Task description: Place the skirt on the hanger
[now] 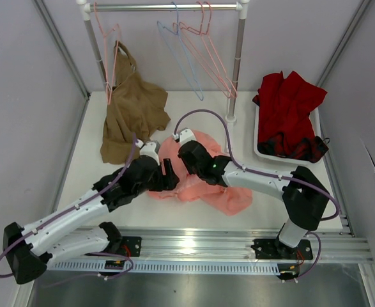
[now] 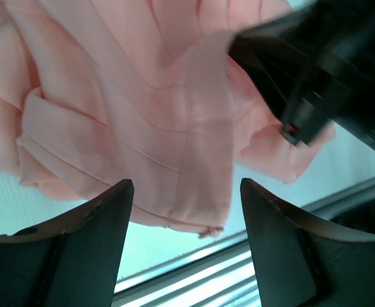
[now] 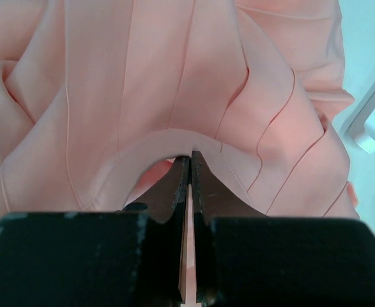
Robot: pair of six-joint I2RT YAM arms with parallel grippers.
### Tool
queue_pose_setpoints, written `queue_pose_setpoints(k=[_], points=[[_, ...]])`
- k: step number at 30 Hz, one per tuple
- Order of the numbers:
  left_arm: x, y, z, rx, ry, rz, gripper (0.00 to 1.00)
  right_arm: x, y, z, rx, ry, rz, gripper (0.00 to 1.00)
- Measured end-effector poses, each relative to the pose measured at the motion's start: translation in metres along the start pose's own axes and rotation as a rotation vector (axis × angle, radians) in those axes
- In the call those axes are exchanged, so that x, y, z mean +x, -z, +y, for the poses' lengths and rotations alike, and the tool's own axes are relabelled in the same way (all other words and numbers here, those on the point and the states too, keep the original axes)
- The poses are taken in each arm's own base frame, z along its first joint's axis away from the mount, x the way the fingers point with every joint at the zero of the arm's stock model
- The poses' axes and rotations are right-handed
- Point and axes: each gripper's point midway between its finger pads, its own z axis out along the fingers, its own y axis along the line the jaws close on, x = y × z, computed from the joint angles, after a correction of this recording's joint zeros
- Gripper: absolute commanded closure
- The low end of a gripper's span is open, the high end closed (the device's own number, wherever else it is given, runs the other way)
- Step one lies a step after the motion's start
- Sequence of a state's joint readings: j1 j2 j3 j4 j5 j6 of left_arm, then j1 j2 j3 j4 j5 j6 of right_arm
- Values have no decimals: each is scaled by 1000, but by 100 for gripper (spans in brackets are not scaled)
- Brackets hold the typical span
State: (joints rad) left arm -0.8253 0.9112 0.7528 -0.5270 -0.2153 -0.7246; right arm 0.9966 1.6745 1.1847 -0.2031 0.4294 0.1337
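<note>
The salmon-pink skirt (image 1: pixel 207 182) lies crumpled on the white table between my two arms. My right gripper (image 3: pixel 190 157) is shut on a folded band at the skirt's edge (image 3: pixel 168 139); in the top view it (image 1: pixel 188 167) sits over the skirt's left part. My left gripper (image 2: pixel 186 185) is open and empty, and the skirt's lower edge (image 2: pixel 174 160) lies just beyond its fingertips. In the top view the left gripper (image 1: pixel 172 174) is at the skirt's left edge, close to the right one. The light blue hanger (image 1: pixel 182 59) hangs on the rack rail at the back.
Pink wire hangers (image 1: pixel 207 54) hang beside the blue one, another (image 1: pixel 110 54) at the left. A tan-brown garment (image 1: pixel 133 112) lies at the back left. A dark red garment (image 1: pixel 289 112) fills a white bin (image 1: pixel 259 148) at the right. The rack post (image 1: pixel 237 64) stands behind the skirt.
</note>
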Motion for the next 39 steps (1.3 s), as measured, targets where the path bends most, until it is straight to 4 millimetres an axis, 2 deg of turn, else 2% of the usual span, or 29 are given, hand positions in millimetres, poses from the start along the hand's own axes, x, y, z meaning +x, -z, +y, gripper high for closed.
queue_pose_setpoints(k=[3, 6, 15, 20, 23, 24, 26, 27, 29, 30, 31, 35, 36, 38, 39], points=[[7, 7, -19, 32, -72, 8, 25, -3, -2, 1, -2, -1, 3, 98], [15, 10, -27, 25, -136, 19, 25, -8, -3, 1, -6, -5, -1, 99], [36, -11, -14, -168, -310, 85, 24, -14, -7, 3, -24, -14, 5, 99], [38, -23, -3, -262, -365, 94, 27, -15, -7, 1, -36, -21, 12, 99], [32, -25, 2, -313, -392, 77, 43, -14, -8, 0, -41, -27, 21, 99], [30, -25, 3, -325, -398, 69, 53, -14, -8, -1, -42, -29, 25, 99], [25, -25, 6, -348, -405, 58, 66, -13, -10, -4, -40, -37, 30, 99], [24, -25, 8, -356, -409, 55, 77, -12, -10, -6, -39, -42, 33, 99], [21, -25, 11, -368, -411, 52, 86, -12, -11, -8, -39, -50, 38, 99], [19, -26, 13, -374, -407, 51, 95, -11, -12, -9, -38, -56, 41, 99], [18, -26, 15, -378, -403, 50, 99, -11, -12, -10, -37, -59, 44, 98], [17, -31, 20, -383, -384, 50, 100, -8, -13, -15, -30, -75, 59, 84], [18, -33, 21, -381, -380, 54, 100, -8, -13, -16, -28, -78, 61, 75], [23, -36, 24, -373, -367, 70, 100, -7, -13, -17, -25, -81, 64, 63], [25, -38, 26, -372, -362, 77, 100, -6, -13, -17, -23, -82, 67, 52]])
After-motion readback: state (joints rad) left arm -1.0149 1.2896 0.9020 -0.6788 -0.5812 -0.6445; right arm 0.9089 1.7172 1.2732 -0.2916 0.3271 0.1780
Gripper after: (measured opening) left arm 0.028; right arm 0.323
